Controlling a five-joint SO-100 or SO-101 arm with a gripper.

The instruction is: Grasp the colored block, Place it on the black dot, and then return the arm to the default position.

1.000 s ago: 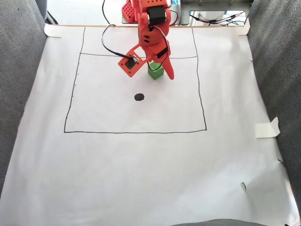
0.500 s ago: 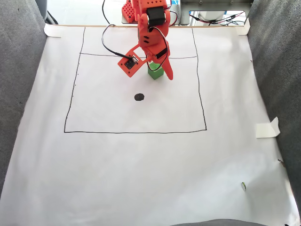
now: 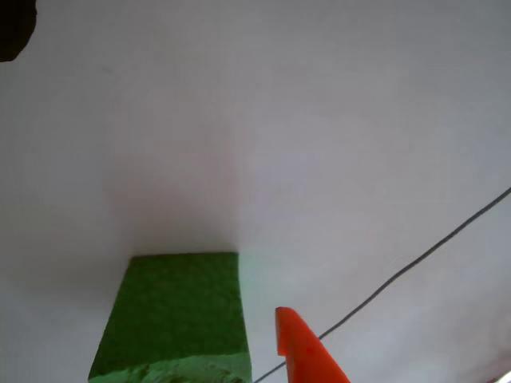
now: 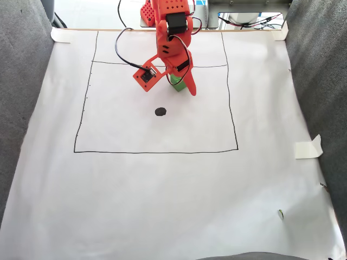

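Fixed view, left to right: small solid black oval dot [image 4: 160,111] on white paper sheet [image 4: 162,189]; up-right, orange plastic two-finger gripper [image 4: 184,86] straddling small bright green foam cube [image 4: 177,82], apart from dot. Jaw state: open.

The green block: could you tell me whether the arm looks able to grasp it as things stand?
Probably yes: the fingers already sit right beside the block, with nothing else around it on the paper.
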